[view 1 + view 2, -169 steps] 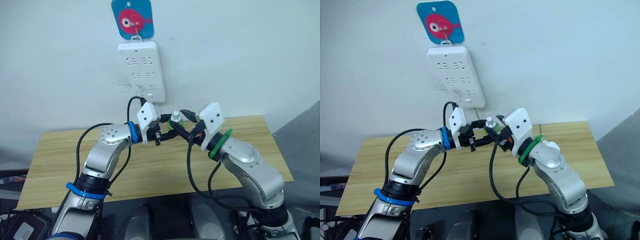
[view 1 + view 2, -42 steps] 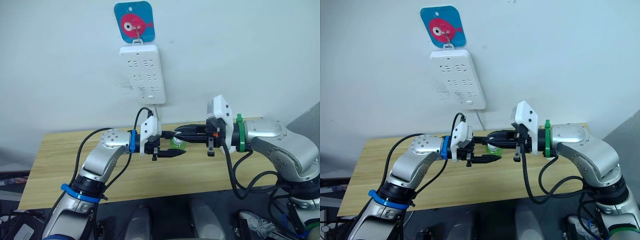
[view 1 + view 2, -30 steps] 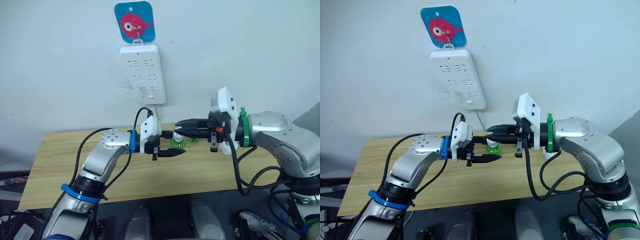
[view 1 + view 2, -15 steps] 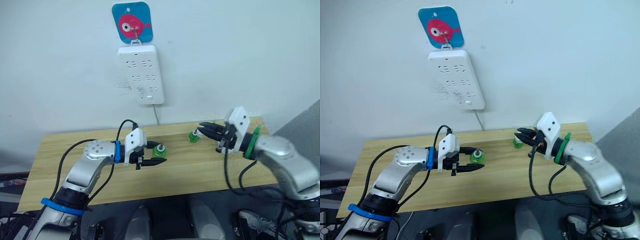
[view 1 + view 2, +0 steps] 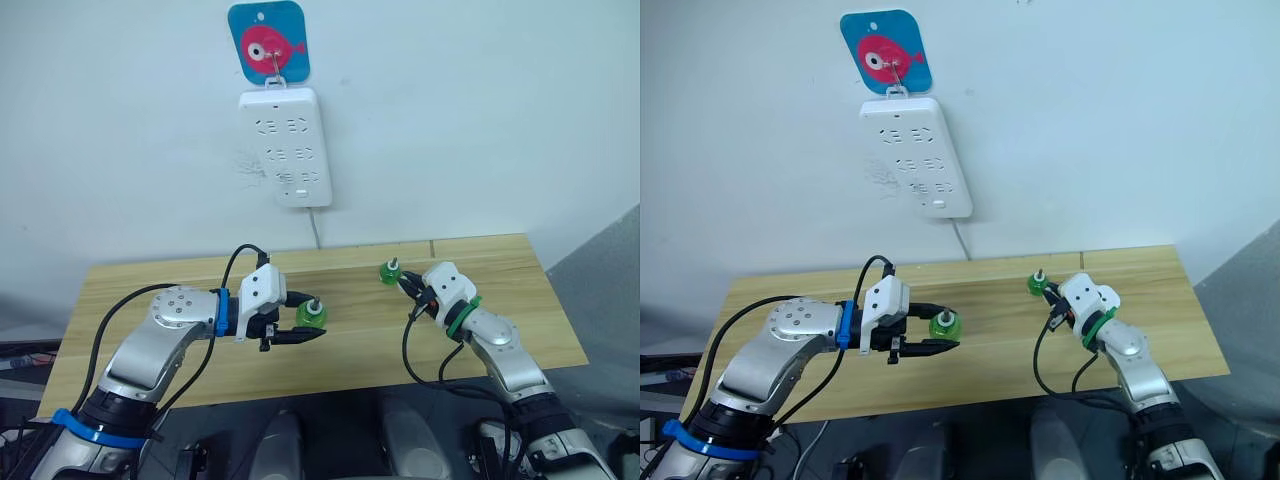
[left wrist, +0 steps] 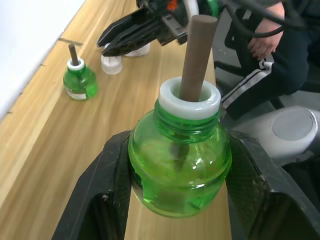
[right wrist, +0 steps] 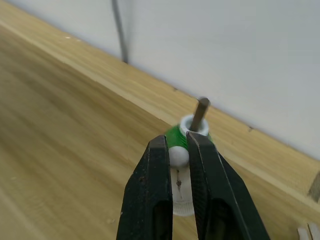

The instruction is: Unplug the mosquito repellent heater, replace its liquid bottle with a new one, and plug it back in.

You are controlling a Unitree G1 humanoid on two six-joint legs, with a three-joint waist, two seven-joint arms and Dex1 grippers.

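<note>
Above the middle of the table, your left gripper is clamped on the round belly of a green liquid bottle. One black finger sits on each side, and the brown wick points roughly upward. This bottle carries no heater, so it is probably the one to set aside.

Further right, near the table's far edge, a second green bottle stands upright on the wood with its wick up. A small white cap lies just beside it.

Your right gripper hangs low over the table just beside that bottle, on the side away from the far edge. The left wrist view shows a white piece under it, most likely the mosquito repellent heater. You cannot tell from these views whether the right gripper has hold of that piece or only hovers over it.

The next move turns on this: the heater and the standing bottle are both by the right arm, with the bottle just beyond the gripper toward the far edge and its long axis vertical. The left arm is well apart from them and already has a load.

The white power strip hangs on the wall above with nothing plugged in.
</note>
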